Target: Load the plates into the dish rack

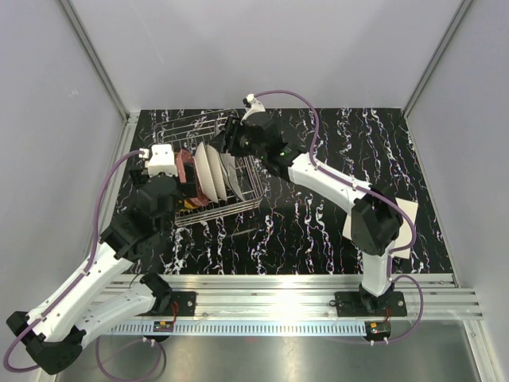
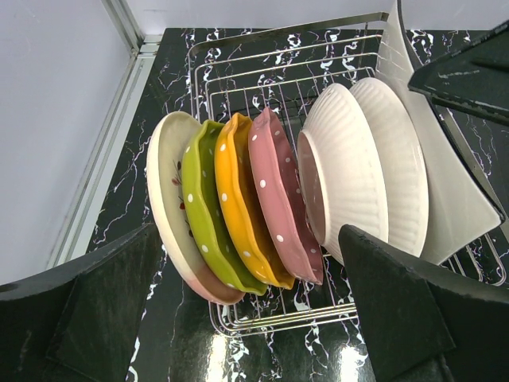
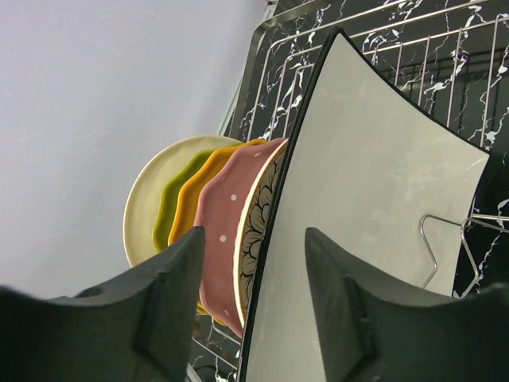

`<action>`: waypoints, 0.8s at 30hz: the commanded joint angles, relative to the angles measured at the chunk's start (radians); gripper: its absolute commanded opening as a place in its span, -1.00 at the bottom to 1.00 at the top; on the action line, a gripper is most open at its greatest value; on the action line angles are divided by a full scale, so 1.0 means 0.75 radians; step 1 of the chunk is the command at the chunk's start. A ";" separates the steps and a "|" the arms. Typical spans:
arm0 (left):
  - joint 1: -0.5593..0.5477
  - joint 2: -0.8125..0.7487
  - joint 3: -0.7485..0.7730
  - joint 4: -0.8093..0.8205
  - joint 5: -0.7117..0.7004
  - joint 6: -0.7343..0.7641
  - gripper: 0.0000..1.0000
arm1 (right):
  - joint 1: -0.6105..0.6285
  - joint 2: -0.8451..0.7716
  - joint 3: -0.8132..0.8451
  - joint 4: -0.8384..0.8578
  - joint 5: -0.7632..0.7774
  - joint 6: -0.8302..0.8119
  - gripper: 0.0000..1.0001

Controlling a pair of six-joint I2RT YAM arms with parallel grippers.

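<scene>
The wire dish rack (image 1: 203, 127) (image 2: 262, 56) (image 3: 445, 72) holds a row of plates on edge: cream (image 2: 167, 191), lime-green (image 2: 203, 215), orange (image 2: 238, 207), pink (image 2: 278, 199) and two ribbed white ones (image 2: 350, 175). At the row's end leans a squarish white plate (image 3: 374, 199) (image 2: 449, 199) with a black rim. My right gripper (image 3: 250, 302) (image 1: 228, 137) straddles that plate's rim, jaws spread, a gap showing on the left finger's (image 3: 151, 310) side. My left gripper (image 2: 254, 318) (image 1: 181, 185) hovers open at the rack's near-left end, holding nothing.
A cream squarish flat thing (image 1: 404, 213) lies on the black marbled table at the right, partly hidden behind the right arm. An aluminium rail (image 1: 278, 290) runs along the near edge. Grey walls close in the left, back and right sides.
</scene>
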 commanded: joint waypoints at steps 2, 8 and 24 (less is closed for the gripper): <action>0.004 -0.012 0.033 0.050 0.009 0.007 0.98 | 0.011 -0.070 0.053 0.020 0.035 -0.056 0.35; 0.004 -0.010 0.033 0.048 0.003 0.007 0.98 | 0.009 -0.150 0.053 -0.121 0.135 -0.107 0.70; 0.004 -0.012 0.041 0.040 0.003 0.002 0.98 | -0.214 -0.933 -0.593 -0.874 0.806 -0.085 0.99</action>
